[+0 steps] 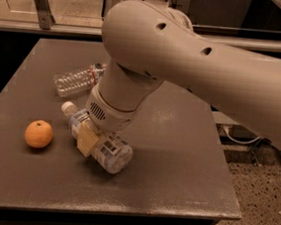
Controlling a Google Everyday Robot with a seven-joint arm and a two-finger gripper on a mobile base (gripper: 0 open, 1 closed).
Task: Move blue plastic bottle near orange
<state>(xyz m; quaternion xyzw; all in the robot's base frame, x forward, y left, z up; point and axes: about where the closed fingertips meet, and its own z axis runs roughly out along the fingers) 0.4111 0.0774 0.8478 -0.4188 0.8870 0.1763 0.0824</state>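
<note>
The blue plastic bottle (108, 151) lies on its side on the dark table (176, 153), white cap pointing back-left, base toward the front. My gripper (89, 138) comes down from the big arm over the bottle's middle and is shut on it; one tan finger pad (86, 141) shows pressed against the label, the other finger is hidden behind the bottle. The orange (39, 133) sits on the table to the left of the bottle, a short gap from its cap end.
A slimmer clear ribbed bottle (76, 81) lies on its side behind the gripper, toward the table's back left. The arm's bulky body covers the table's back middle. The table's front edge is near the bottle; floor lies to the right.
</note>
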